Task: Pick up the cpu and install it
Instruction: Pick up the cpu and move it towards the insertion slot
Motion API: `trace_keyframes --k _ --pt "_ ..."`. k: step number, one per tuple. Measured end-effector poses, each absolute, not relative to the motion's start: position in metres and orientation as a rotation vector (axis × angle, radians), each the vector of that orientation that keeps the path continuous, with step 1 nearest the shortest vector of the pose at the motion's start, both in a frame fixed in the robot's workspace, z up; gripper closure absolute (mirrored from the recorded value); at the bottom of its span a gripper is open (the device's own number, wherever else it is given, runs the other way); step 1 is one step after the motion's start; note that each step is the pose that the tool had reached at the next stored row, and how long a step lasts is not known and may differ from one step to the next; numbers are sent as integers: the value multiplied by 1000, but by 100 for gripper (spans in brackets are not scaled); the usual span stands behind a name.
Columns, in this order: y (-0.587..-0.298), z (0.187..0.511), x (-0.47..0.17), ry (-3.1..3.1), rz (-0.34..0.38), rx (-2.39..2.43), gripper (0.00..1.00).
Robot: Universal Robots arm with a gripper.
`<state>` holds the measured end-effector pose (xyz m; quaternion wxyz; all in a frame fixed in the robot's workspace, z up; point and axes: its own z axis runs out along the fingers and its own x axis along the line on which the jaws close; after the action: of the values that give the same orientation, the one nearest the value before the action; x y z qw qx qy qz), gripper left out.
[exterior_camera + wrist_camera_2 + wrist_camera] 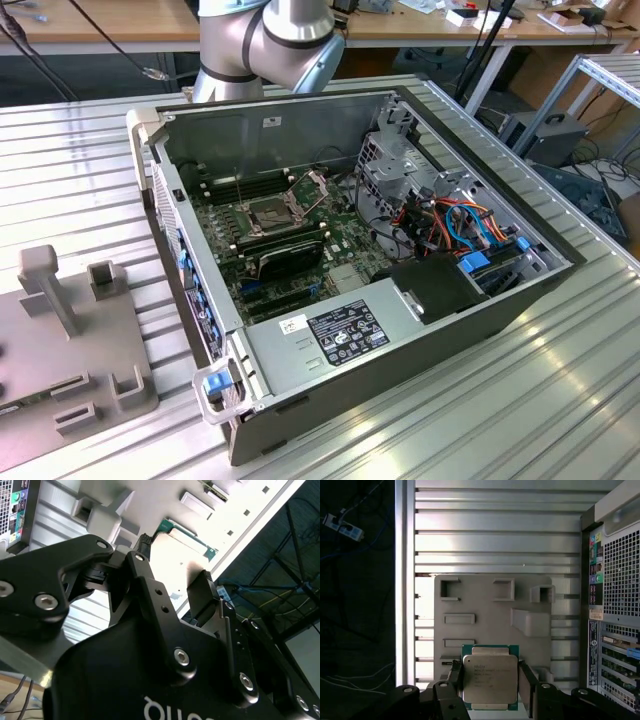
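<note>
Gripper (490,679) is closed on cpu (489,676) by two opposite edges, above tray (470,600). Advised: keep cpu level, with steady grip pressure.

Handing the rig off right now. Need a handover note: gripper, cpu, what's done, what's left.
Gripper: shut on the cpu, with a finger on each of two opposite edges.
Cpu: held in the air above the grey tray, beside the computer case.
Done: pick-up.
Left: install. The cpu is not yet in the socket, whose frame stands open and which looks empty.
</note>
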<state>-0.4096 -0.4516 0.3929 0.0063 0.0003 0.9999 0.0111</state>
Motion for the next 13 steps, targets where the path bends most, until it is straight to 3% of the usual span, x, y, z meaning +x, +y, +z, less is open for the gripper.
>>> trace_keyframes --k 13 --pt "-452 393 -391 3129 35 1 46"
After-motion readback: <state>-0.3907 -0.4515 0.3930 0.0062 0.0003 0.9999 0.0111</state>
